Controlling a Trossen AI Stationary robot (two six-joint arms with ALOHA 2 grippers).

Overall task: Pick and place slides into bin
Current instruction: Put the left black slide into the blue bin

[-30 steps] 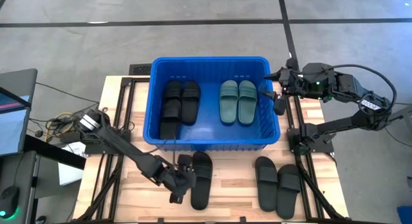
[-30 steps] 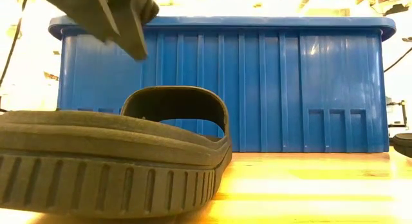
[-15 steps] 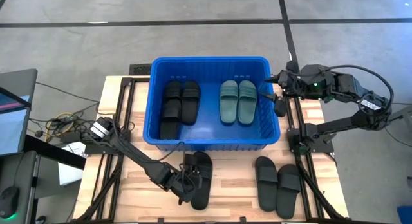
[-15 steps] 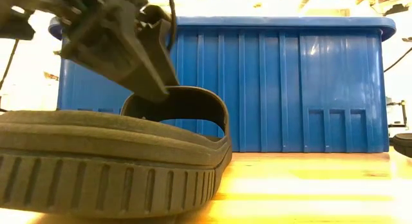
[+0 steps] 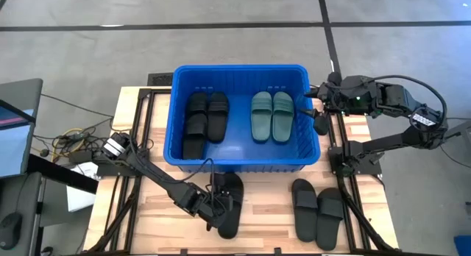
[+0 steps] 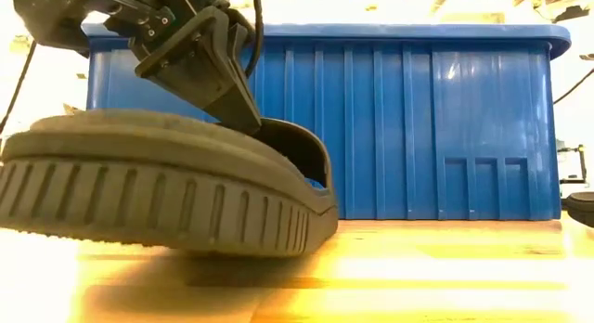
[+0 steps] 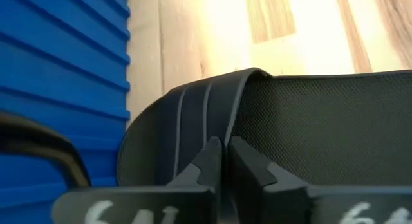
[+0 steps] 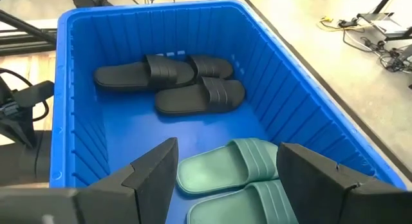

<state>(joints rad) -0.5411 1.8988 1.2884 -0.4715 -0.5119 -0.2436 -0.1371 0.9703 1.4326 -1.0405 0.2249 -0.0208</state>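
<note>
A black slide lies on the wooden table just in front of the blue bin. My left gripper is shut on the slide's strap. Two more black slides lie flat on their soles at the near right. Inside the bin lie black slides on the left and two teal slides on the right. My right gripper hangs open above the bin's right rim, with nothing between its fingers. My left gripper pinches the edge of the slide's strap between its two shut fingers. They come slanting down from the table's left side. The slide is tilted: its heel end is off the table and its toe end rests on the wood.
A monitor and loose cables sit off the table's left edge. Bare wood lies at the near left, under my left arm. The bin's ribbed near wall rises right behind the held slide.
My left gripper has come down and toward the slide's strap, tipped further downward, and shut on the strap. The slide, flat on the table before, now has its heel end raised while its toe end stays down.
</note>
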